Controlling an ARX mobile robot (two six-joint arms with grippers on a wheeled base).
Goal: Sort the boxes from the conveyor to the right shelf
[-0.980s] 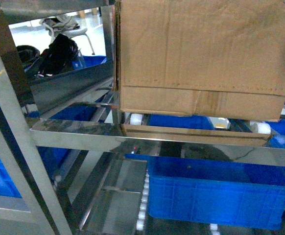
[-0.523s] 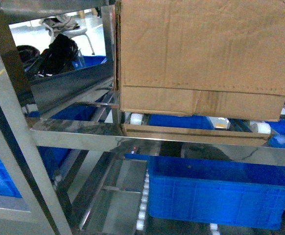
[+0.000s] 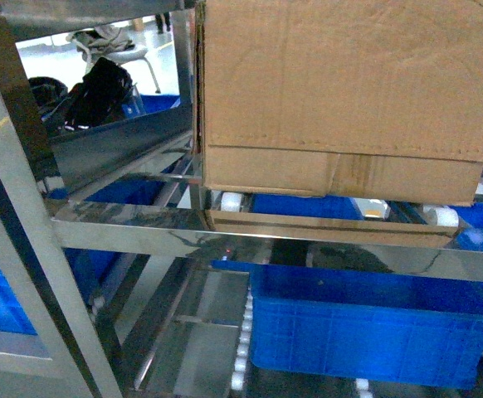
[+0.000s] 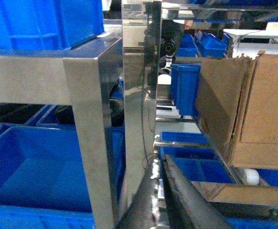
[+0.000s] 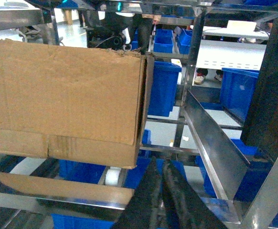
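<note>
Two wrist views show you what head hides: left gripper [image 4: 159, 164] and right gripper [image 5: 159, 167], fingers pressed together, empty, low beside carton [image 3: 345, 95] on shelf [image 3: 250, 236].

The carton [image 3: 345, 91] runs past the head view's top edge, hiding the shelf [image 3: 134, 228] behind

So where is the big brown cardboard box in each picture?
Head view: the big brown cardboard box fills the upper right, sitting on the shiny steel shelf.
Left wrist view: it is at the right edge.
Right wrist view: it fills the left half.
Shared landmark: the white roller under the box's corner.
</note>
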